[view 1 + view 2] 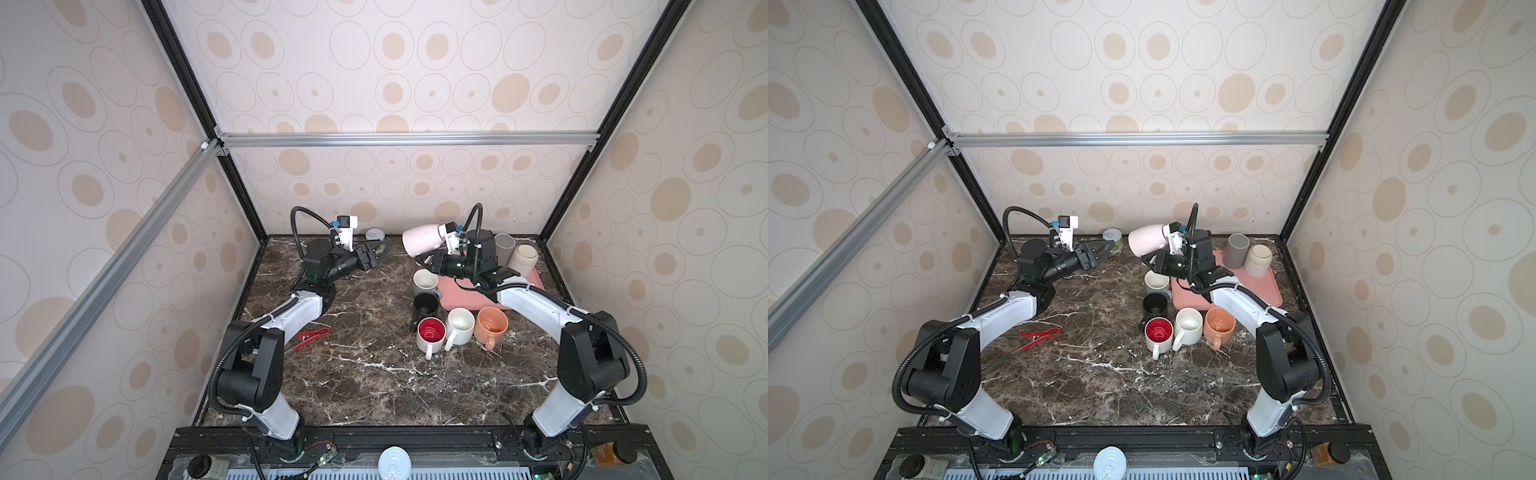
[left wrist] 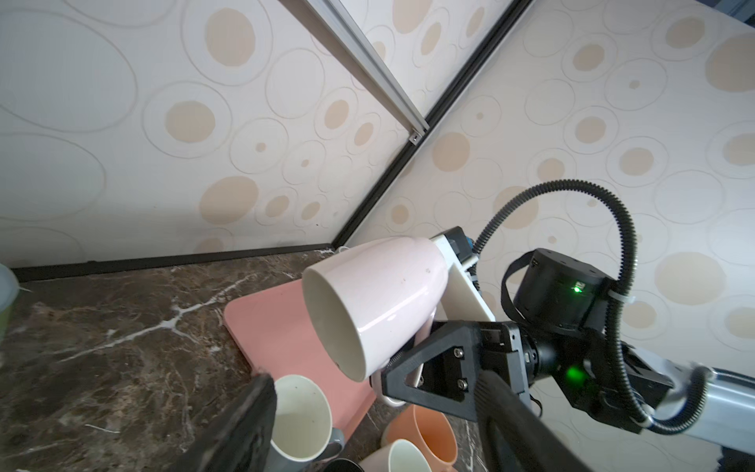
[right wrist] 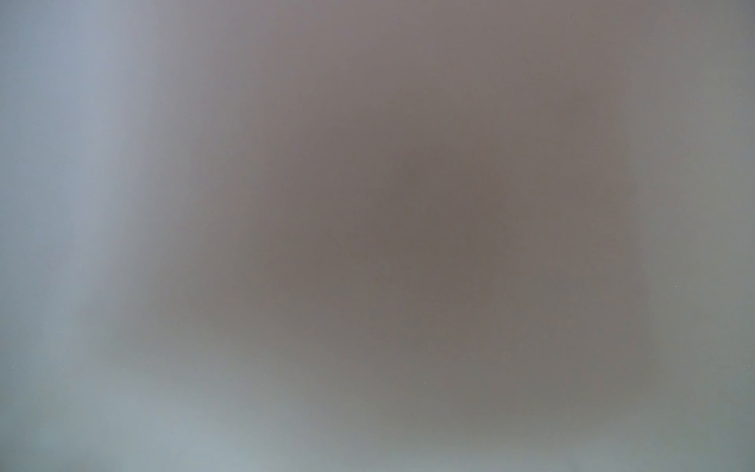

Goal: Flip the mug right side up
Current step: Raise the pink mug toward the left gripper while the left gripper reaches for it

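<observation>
The pale pink mug (image 2: 376,298) is up off the counter (image 1: 374,374), lying on its side in the air. The right gripper (image 2: 408,370) is clenched on its handle, so the body rides just above the fingers and the mouth points away from that gripper, out toward the other arm. In both top views it hangs high over the back of the counter, touching nothing but the gripper. The left gripper (image 1: 380,253) faces the open mouth from well apart; its jaws are spread and nothing is between them, and a small lidded tin (image 1: 374,235) stands just beyond its tips. The right wrist view is only a grey blur and tells me nothing. By my reckoning the job is about half done: the mug is lifted and tipped roughly a quarter turn short of upright, but it has yet to be rolled mouth-up and set down. Below the right gripper and nearer the robot's base stand a cream mug (image 1: 424,281), a black mug (image 1: 426,303), a red-lined mug (image 1: 431,332), a white mug (image 1: 460,324) and an orange mug (image 1: 492,324), all mouth-up. Behind that gripper, on the pink tray (image 1: 1262,286), a grey cup (image 1: 504,249) and a beige cup (image 1: 524,258) look to be bottom-up.
</observation>
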{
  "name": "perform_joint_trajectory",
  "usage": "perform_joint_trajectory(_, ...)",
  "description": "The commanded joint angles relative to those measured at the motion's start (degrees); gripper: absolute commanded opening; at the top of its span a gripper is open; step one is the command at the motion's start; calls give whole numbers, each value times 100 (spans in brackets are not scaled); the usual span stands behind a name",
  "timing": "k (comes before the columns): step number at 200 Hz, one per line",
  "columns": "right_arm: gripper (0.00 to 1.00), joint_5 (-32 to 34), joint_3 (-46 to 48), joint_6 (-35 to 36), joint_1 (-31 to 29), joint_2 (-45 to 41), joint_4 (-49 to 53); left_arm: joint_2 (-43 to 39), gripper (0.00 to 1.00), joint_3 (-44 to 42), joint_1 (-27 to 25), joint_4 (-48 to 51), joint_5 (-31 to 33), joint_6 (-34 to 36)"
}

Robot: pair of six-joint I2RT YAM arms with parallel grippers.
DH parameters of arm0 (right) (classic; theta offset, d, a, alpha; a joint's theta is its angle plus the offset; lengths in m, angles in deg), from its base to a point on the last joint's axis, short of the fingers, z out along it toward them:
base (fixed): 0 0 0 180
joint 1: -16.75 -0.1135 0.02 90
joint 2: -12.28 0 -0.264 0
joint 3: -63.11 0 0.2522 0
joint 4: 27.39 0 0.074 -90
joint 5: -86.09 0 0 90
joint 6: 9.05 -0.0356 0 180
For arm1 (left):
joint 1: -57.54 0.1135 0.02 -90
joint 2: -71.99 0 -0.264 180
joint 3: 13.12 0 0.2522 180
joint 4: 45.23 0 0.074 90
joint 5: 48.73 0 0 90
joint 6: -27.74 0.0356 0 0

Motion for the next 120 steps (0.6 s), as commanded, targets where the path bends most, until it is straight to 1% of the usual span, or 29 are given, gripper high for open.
perform_joint_trajectory(1, 0, -423, 24, -255, -50, -259, -755, 166, 77, -54, -91, -1089, -411, -700)
perform_joint_trajectory(34, 0, -515, -2, -270, -126, -293, -703, 421, 76, -19, -231, -1719, -556, -1136)
perform_joint_trajectory(58, 0, -604, -28, -327, -175, -259, -703, 610, 76, 188, -346, -1814, -757, -1273)
perform_joint_trajectory(83, 0, -675, -86, -368, -258, -208, -756, 714, 76, 230, -393, -2023, -786, -1448)
perform_joint_trajectory(120, 0, -781, -207, -502, -333, -42, -822, 811, 67, 289, -409, -2776, -1064, -1994)
